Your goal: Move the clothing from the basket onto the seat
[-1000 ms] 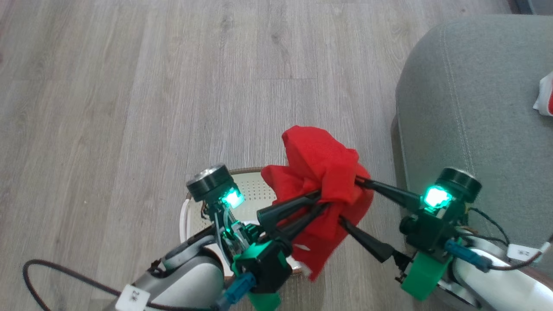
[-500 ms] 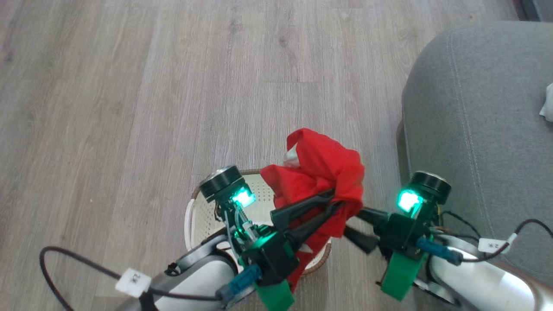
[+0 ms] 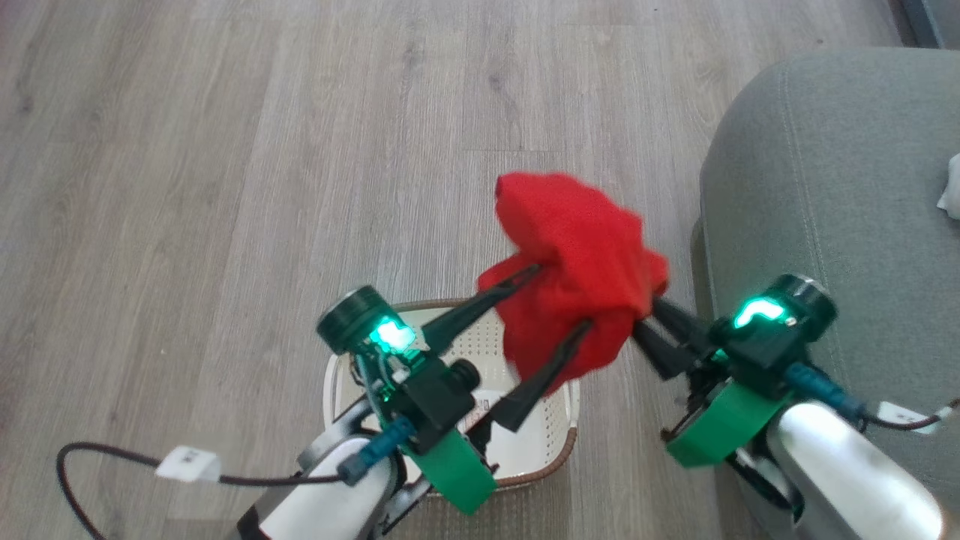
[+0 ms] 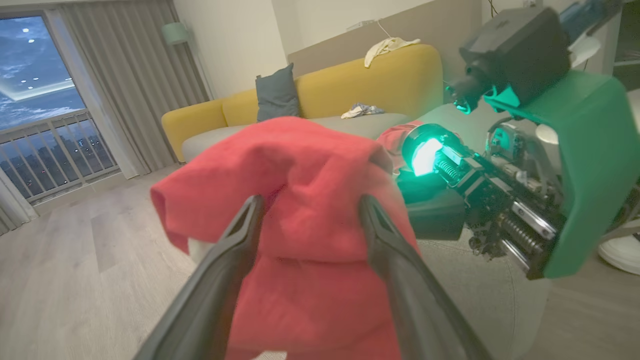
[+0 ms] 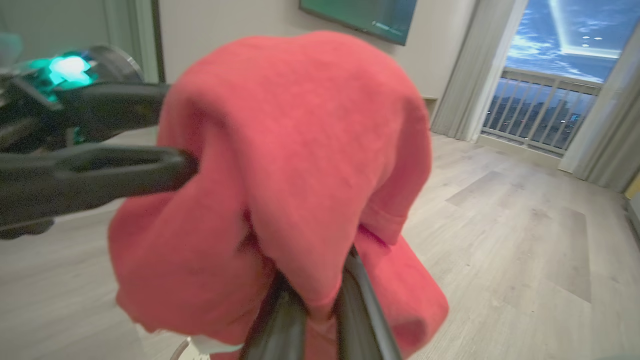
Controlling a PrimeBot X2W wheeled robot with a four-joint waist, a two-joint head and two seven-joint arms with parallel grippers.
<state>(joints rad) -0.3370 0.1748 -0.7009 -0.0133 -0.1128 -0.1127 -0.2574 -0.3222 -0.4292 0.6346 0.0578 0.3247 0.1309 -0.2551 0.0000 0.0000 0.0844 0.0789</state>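
Grey wood-look floor (image 3: 225,187) spreads under everything in the head view, w/ the seat (image 3: 825,187) at the right edge. The red garment (image 3: 581,259) hangs in the air over the far right corner of the basket (image 3: 561,450) & just beside the seat, not on it yet. Left end effector (image 3: 556,298) is spread wide, one finger each side of the cloth, no pinch. Right end effector (image 3: 654,321) goes into the cloth from the seat side, tips buried. A white scrap (image 3: 951,196) sits at the seat's far right; can't tell what it is. Paper label (image 3: 480,409) on the basket floor & a white tag (image 3: 187,463) on the left arm's cable: print too small to read.

Left wrist view: fingers (image 4: 235,240) wide apart, garment (image 4: 300,175) draped btwn & over them; yellow sofa (image 4: 350,85) behind.

Right wrist view: right end effector (image 5: 317,305) is clamped tight on one fold of the garment (image 5: 300,140), the rest drooping.

Risk, imo: the whole load rides on that single fold, so a quick swing could pull it free & drop it on the floor btwn basket & seat. The cloth could also snag on the left's open fingers & get dragged off course.
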